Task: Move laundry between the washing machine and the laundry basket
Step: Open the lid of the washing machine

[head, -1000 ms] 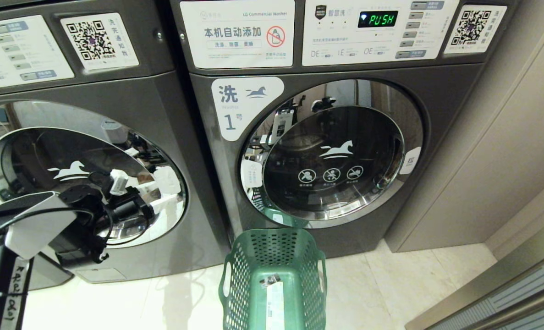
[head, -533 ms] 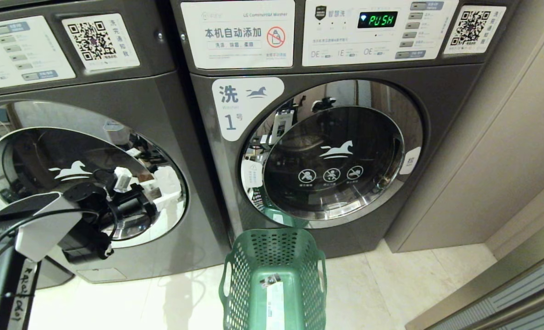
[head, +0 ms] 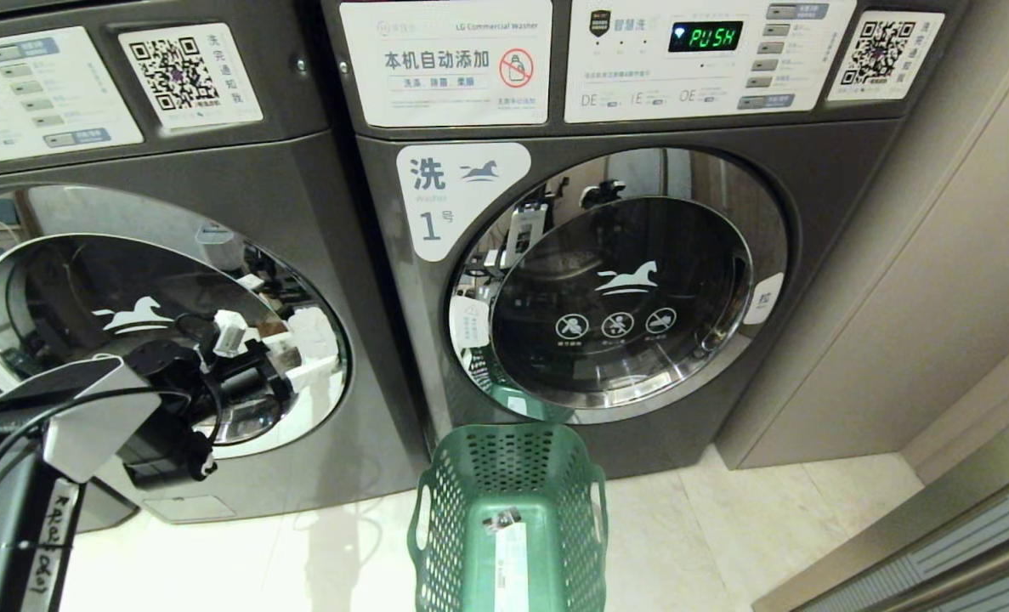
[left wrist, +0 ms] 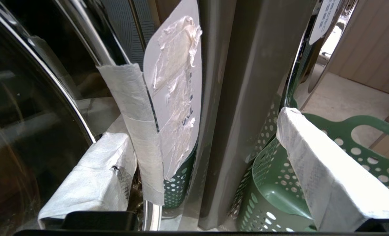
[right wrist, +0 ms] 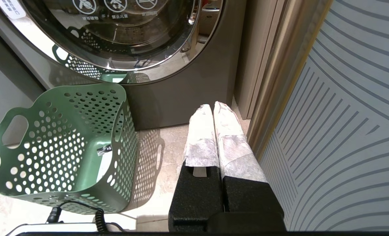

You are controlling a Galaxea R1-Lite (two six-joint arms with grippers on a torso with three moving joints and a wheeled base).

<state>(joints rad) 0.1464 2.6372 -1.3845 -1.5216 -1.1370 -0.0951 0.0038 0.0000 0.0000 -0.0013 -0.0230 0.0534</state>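
Washing machine: we see a dark grey front-loader (head: 172, 280) at the left of the head frame, its round chrome-rimmed door shut; its number label is out of view.
Neighbouring washer: the like machine labelled 1 (head: 615, 280) fills the centre of the head frame, door shut, its display reading PUSH.
Laundry basket: the green perforated basket (head: 436, 510) stands on the pale tiled floor (head: 725, 527) at the bottom centre, just in front of washer 1; we see only a white tag (head: 511, 561) in it.
Laundry: we see no garments.
Left gripper: our left gripper (left wrist: 201, 157) is at the lower left of the head frame, close against the left washer's door edge, its wrapped fingers (left wrist: 319, 173) spread wide apart with the door's taped rim between them.
Right gripper: our right gripper (right wrist: 215, 111) hangs low near the floor beside the right wall panel, fingers pressed together, empty.
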